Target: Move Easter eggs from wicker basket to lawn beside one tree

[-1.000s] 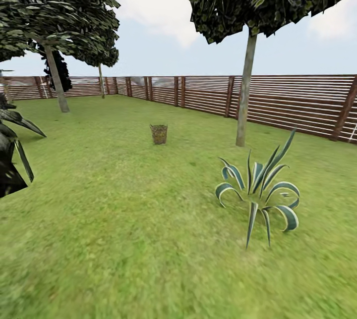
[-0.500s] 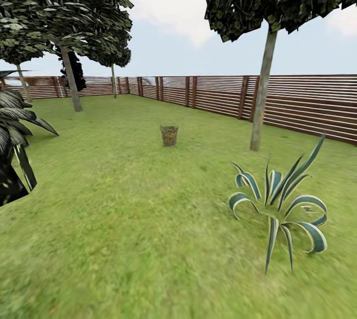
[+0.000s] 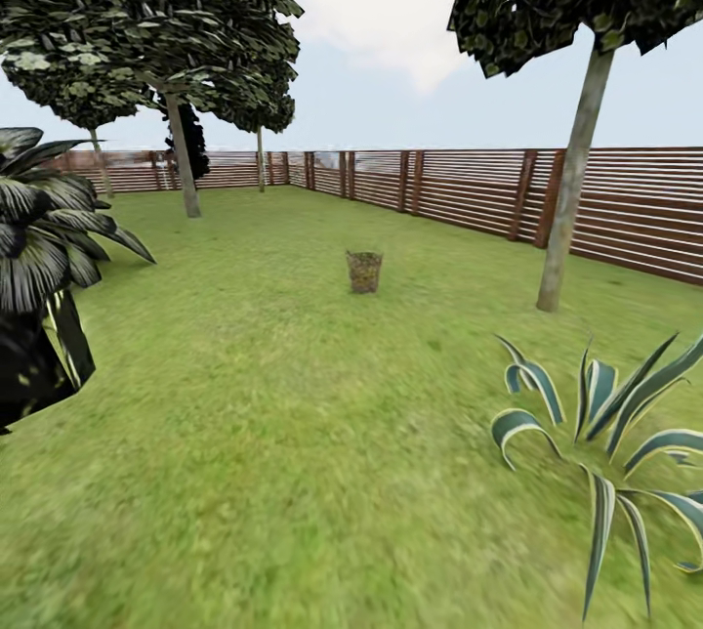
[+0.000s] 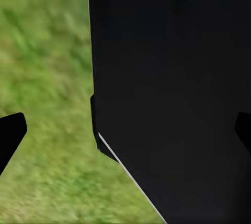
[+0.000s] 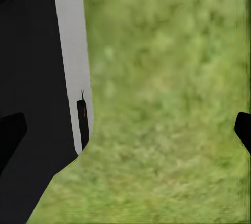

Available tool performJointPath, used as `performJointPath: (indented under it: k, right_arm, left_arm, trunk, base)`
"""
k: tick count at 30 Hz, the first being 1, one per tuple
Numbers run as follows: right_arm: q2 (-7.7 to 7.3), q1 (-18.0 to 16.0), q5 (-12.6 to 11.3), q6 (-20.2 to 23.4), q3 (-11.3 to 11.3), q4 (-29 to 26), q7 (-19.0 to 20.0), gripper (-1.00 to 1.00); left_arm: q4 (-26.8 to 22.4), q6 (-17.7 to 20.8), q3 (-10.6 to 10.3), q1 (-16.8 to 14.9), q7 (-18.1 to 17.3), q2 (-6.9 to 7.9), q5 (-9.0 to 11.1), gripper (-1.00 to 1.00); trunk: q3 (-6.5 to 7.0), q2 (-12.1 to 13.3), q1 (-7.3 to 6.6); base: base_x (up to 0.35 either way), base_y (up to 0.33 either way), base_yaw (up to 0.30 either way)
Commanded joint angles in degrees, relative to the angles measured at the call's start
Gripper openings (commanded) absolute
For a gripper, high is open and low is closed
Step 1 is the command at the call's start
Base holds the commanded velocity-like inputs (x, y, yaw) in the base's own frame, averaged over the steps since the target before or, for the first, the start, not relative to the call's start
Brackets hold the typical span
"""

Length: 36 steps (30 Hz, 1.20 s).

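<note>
The wicker basket (image 3: 364, 272) stands small and far off on the lawn (image 3: 293, 395), near the middle of the head view. The Easter eggs are hidden inside it or too small to make out at this distance. A tree (image 3: 569, 194) with a pale straight trunk rises to the right of the basket, near the fence. More trees (image 3: 183, 165) stand at the far left. My left gripper (image 4: 125, 135) is open over grass beside my dark body. The right gripper (image 5: 125, 130) is open too, with nothing between its fingers.
A striped agave (image 3: 605, 424) spreads close by at the lower right. A dark leafy plant (image 3: 44, 268) crowds the left edge. A brown slat fence (image 3: 469, 189) closes off the back and right. Open grass runs between the two plants toward the basket.
The whole picture has shifted right and the plants look bigger, so the camera has turned left and come closer. The basket itself has not moved.
</note>
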Motion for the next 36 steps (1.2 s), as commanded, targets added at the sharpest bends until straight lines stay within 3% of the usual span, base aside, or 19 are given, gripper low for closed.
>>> performJointPath:
  k: [1,19,36]
  right_arm:
    - [0.00,0.0,0.0,0.0,0.0,0.0,0.0,1.00]
    - [-0.09,0.0,0.0,0.0,0.0,0.0,0.0,1.00]
    - [-0.09,0.0,0.0,0.0,-0.1,0.0,0.0,1.00]
  left_arm:
    - [-0.1,0.0,0.0,0.0,0.0,0.01,0.0,1.00]
    - [-0.1,0.0,0.0,0.0,-0.1,0.01,0.0,1.00]
    - [-0.1,0.0,0.0,0.0,0.0,0.01,0.0,1.00]
  trunk:
    - [-0.03,0.0,0.04]
    - [-0.03,0.0,0.04]
    - [-0.03,0.0,0.04]
  base:
    - [0.344,0.000,0.132]
    - [0.344,0.000,0.023]
    - [0.344,0.000,0.250]
